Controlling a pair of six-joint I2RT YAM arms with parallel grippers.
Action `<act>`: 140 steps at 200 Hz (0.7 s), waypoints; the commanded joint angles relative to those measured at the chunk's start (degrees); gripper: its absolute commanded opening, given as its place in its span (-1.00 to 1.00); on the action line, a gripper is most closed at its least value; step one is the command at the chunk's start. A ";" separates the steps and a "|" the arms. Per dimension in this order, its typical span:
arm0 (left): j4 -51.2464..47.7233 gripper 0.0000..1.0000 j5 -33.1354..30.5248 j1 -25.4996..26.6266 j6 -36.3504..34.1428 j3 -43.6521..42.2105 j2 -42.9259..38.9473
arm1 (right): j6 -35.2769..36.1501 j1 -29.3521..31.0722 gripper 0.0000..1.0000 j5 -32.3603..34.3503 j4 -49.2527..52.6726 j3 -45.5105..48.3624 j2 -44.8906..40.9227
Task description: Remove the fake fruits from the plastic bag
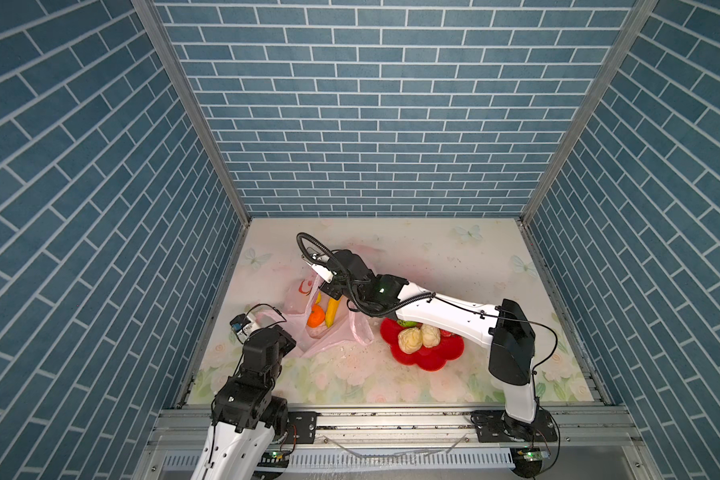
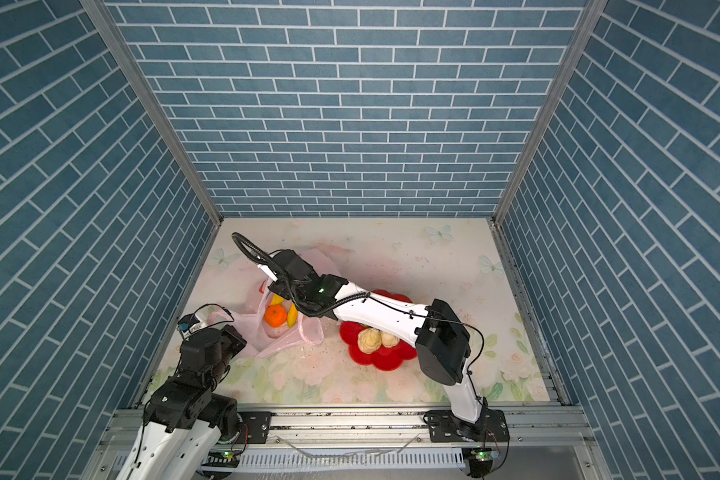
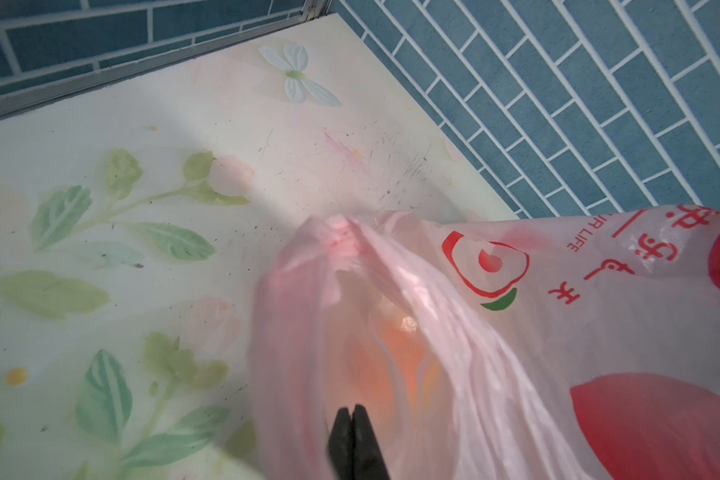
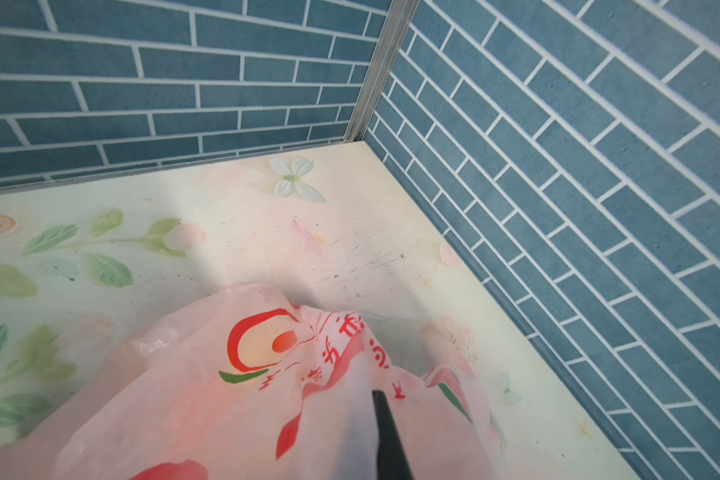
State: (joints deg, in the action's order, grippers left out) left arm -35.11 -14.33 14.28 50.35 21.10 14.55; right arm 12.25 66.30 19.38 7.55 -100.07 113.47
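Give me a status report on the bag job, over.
Shut on plastic bag: left tool, right tool. Inside: orange fruit, banana; cream fruits in red bowl. Right arm overhangs bowl.

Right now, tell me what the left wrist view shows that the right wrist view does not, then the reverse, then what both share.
Only the left wrist view: the left gripper with both black fingers pressed together on the plastic bag, and an orange fruit glowing blurred through the film.
Only the right wrist view: the right gripper, one finger showing, film draped over the rest.
Both: the plastic bag, pale pink with its red ring mark, the floral table and the blue brick walls.
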 commanded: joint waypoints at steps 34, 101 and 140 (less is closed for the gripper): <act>-8.11 -0.88 0.00 0.22 0.20 4.26 -2.68 | -7.54 -1.47 -0.45 -1.85 6.79 3.76 -1.42; -6.96 -0.88 3.14 0.22 -0.31 10.48 2.44 | -13.50 -1.62 0.15 -5.96 16.10 6.03 -7.87; -6.25 -0.89 3.96 0.22 -1.43 12.55 4.02 | -18.40 -0.92 0.18 -8.21 21.09 10.41 -15.99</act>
State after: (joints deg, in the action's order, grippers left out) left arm -41.91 -11.18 14.28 50.35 31.57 18.06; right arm -1.17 64.73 13.37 23.99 -92.44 103.83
